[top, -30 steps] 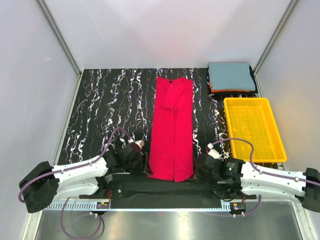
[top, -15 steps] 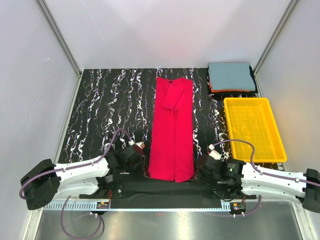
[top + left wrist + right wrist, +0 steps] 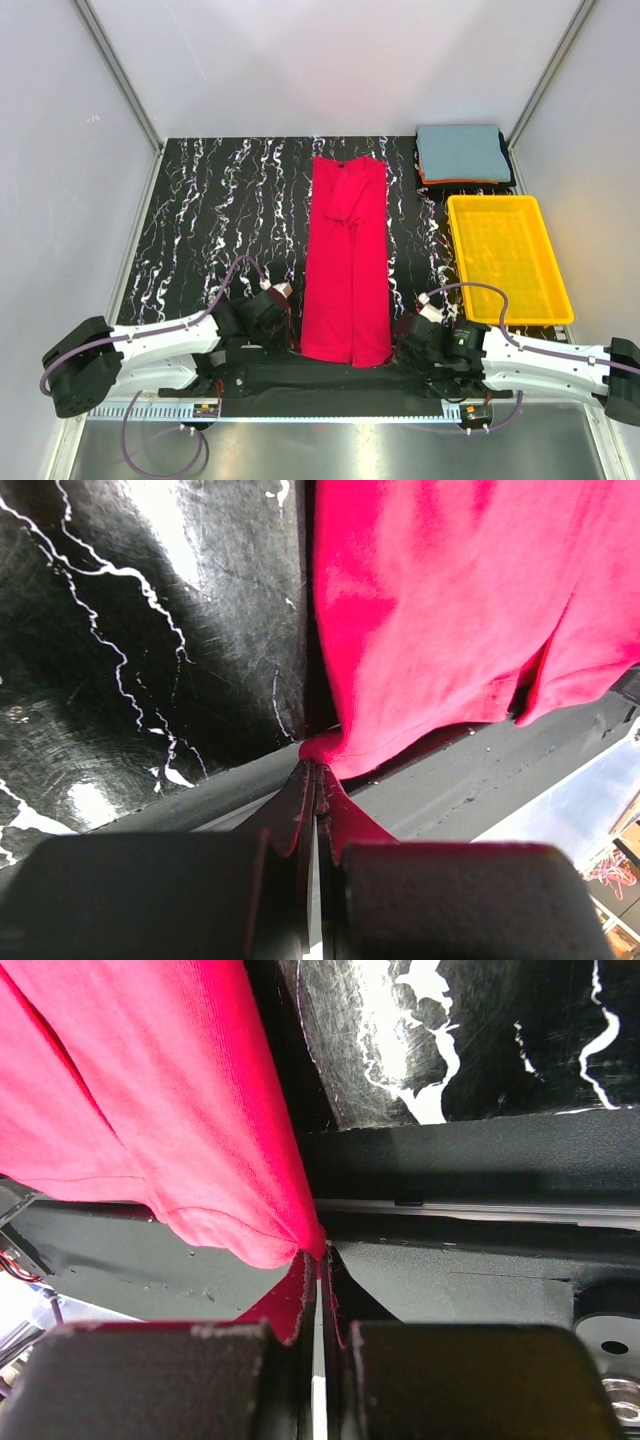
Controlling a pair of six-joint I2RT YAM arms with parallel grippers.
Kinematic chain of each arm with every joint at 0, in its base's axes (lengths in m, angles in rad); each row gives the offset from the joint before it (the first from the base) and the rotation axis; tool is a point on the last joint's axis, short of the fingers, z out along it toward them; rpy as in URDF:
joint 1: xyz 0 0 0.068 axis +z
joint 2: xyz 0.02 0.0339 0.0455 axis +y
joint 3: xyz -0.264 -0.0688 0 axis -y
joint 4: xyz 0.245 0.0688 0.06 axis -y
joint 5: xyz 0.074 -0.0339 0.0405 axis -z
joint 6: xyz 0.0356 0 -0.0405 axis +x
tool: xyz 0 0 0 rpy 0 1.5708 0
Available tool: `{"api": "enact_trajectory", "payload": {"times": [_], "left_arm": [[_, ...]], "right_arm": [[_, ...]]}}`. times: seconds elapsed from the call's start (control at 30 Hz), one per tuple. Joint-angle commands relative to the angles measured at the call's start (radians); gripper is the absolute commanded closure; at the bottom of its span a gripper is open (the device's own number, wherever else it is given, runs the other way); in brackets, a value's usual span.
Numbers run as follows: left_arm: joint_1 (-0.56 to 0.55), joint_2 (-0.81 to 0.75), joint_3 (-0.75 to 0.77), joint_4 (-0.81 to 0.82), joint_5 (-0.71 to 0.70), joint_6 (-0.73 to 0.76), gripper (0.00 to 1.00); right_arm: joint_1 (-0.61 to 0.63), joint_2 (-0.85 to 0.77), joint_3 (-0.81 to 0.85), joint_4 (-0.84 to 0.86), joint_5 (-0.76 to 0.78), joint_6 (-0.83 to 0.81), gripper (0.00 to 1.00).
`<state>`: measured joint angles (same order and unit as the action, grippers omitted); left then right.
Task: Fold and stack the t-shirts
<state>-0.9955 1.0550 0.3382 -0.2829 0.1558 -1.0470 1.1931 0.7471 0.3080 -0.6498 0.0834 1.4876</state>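
A bright red t-shirt [image 3: 345,255], folded into a long strip, lies down the middle of the black marbled table. My left gripper [image 3: 290,345] is shut on its near left corner [image 3: 322,748], pinched at the fingertips. My right gripper [image 3: 393,350] is shut on the near right corner [image 3: 305,1245]. Both near corners are lifted slightly off the table at its front edge. A grey-blue folded t-shirt [image 3: 462,152] sits on top of thin orange and dark folded ones at the back right.
A yellow plastic tray [image 3: 508,258] stands at the right, in front of the folded stack. The black base bar [image 3: 320,380] runs along the near edge between the arms. White walls close in the table on three sides.
My left gripper has closed on the shirt's near left corner. The near hem has shifted slightly toward the front edge. The right gripper has stayed shut on its corner.
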Motion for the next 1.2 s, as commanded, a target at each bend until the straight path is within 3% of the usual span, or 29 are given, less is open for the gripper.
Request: {"api": "enact_trajectory", "payload": {"times": [0.0,0.23,0.43,0.63,0.77,0.97,1.17], "left_arm": [[-0.006,-0.035,0.013,0.048,0.004,-0.016,1.0],[-0.006,-0.076,0.018,0.048,0.007,-0.033,1.0],[-0.002,-0.053,0.067,0.042,-0.002,-0.071,1.0],[0.087,0.036,0.197,0.001,0.034,-0.002,1.0],[0.193,0.097,0.3,-0.041,0.07,0.082,1.0],[0.352,0.241,0.433,-0.038,0.146,0.208,1.0],[0.434,0.416,0.596,-0.048,0.198,0.306,1.0]], "right_arm": [[0.006,-0.002,0.009,-0.014,-0.014,-0.006,1.0],[0.006,-0.003,0.04,-0.045,0.001,-0.01,1.0],[0.005,-0.022,0.141,-0.154,0.102,-0.016,1.0],[-0.016,0.107,0.301,-0.214,0.251,-0.117,1.0],[-0.125,0.244,0.39,-0.209,0.228,-0.259,1.0],[-0.41,0.402,0.483,-0.071,0.114,-0.573,1.0],[-0.513,0.647,0.689,-0.03,0.07,-0.8,1.0]]}}
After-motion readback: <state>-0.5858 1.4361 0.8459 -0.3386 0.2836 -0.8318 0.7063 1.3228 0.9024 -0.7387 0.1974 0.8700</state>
